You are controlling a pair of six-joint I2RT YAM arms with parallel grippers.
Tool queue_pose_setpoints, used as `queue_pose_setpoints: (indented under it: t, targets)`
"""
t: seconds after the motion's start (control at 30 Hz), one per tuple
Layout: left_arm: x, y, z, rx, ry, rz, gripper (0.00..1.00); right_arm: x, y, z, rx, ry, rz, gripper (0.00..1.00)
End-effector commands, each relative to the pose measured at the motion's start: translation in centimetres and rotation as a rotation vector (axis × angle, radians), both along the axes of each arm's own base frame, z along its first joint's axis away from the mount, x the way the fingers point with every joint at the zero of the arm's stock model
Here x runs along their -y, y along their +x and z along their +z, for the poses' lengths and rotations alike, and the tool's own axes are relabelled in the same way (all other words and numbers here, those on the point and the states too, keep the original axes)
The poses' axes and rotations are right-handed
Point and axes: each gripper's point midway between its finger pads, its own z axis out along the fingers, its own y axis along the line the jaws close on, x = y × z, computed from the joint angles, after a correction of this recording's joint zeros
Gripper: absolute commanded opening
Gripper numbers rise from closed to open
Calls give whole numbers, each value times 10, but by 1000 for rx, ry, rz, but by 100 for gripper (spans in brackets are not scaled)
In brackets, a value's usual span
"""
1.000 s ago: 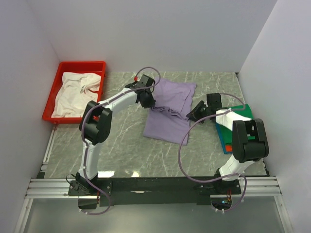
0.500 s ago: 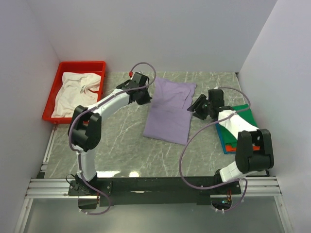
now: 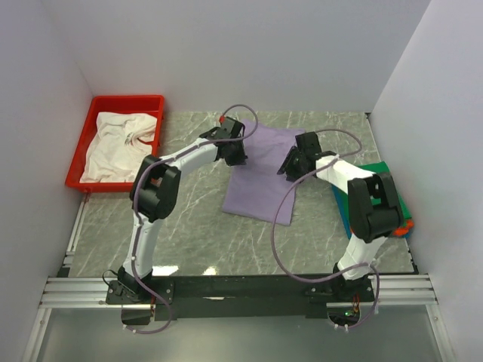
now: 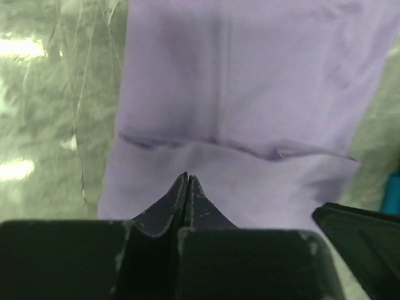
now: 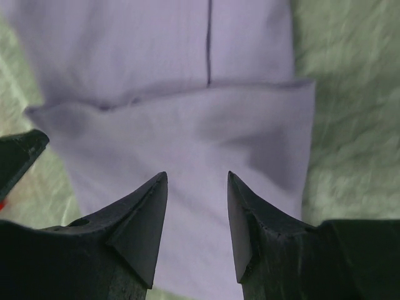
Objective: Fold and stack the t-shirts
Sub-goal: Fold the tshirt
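Note:
The pale lavender t-shirt (image 3: 260, 185) lies flat mid-table, with its near end folded up as a flap (image 4: 250, 181). My left gripper (image 3: 236, 156) is shut and empty, just above the flap's left part (image 4: 187, 177). My right gripper (image 3: 290, 167) is open and empty over the flap's right part (image 5: 197, 178). The white t-shirt (image 3: 117, 139) lies crumpled in the red tray (image 3: 127, 102). The folded green (image 3: 379, 168), blue (image 3: 342, 209) and orange (image 3: 405, 225) t-shirts are stacked at the right, mostly hidden under my right arm.
The red tray stands at the far left against the side wall. White walls close the table on three sides. My two grippers are close together over the lavender shirt; the right one shows in the left wrist view (image 4: 365, 231).
Both grippers have moved inward from beside the lavender shirt to over its middle. The shirt lies as before.

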Motion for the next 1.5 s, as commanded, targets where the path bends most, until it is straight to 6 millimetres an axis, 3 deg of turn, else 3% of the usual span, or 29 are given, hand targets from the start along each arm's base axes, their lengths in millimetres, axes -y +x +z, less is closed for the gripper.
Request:
queue_pose_setpoints:
  t: [0.0, 0.1, 0.23, 0.37, 0.47, 0.53, 0.57, 0.6, 0.63, 0.77, 0.87, 0.9, 0.97, 1.0, 1.07, 1.33, 1.47]
  targets:
    - [7, 16, -13, 18, 20, -29, 1, 18, 16, -6, -26, -113, -40, 50]
    - [2, 16, -38, -29, 58, 0, 2, 17, 21, -20, -82, -175, -18, 51]
    - [-22, 4, -64, -93, 126, 108, 16, 19, 23, -32, -111, -251, -2, 52]
    - [-36, -11, -71, -132, 144, 168, 20, 16, 18, -41, -141, -305, 35, 52]
    - [-46, -26, -73, -149, 146, 197, 20, 10, 13, -43, -148, -350, 70, 52]
    - [-51, -36, -63, -139, 128, 214, 20, 1, 8, -45, -149, -374, 102, 52]
    - [-54, -41, -70, -154, 132, 218, 20, -3, 7, -44, -143, -375, 110, 52]
    - [-54, -44, -62, -145, 115, 217, 20, -8, 2, -45, -145, -376, 126, 52]
    - [-59, -54, -68, -164, 122, 219, 20, -11, -1, -45, -146, -376, 137, 52]
    - [-65, -74, -55, -146, 89, 223, 20, -26, -16, -43, -134, -378, 180, 52]
    - [-71, -96, -59, -165, 93, 223, 20, -41, -32, -39, -120, -367, 218, 52]
    - [-72, -99, -50, -142, 82, 228, 20, -42, -40, -39, -119, -363, 227, 52]
    - [-78, -120, -58, -162, 95, 229, 20, -56, -53, -38, -107, -353, 255, 52]
    - [-78, -124, -49, -143, 76, 228, 20, -57, -62, -38, -106, -355, 265, 52]
    - [-85, -146, -58, -167, 94, 228, 20, -68, -77, -37, -94, -349, 292, 52]
    - [-98, -196, -51, -163, 84, 210, 20, -77, -123, -29, -64, -285, 331, 52]
    - [-100, -199, -42, -143, 72, 214, 21, -72, -128, -19, -36, -277, 316, 52]
